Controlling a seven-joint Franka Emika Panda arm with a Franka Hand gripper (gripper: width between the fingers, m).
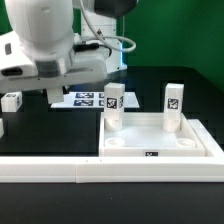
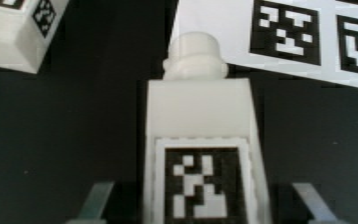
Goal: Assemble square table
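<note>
Leg (image 2: 197, 120) lengthwise between end effector (image 2: 197, 205) fingers (image 2: 98, 203) (tip toward marker board (image 2: 282, 35))

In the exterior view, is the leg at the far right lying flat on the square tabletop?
No, the leg stands upright, tag end up, near a back corner of the square tabletop.

The arm (image 1: 45, 40) hangs low, its gripper (image 2: 202, 198) pointing down, fingers (image 2: 101, 204) partway apart.
</note>
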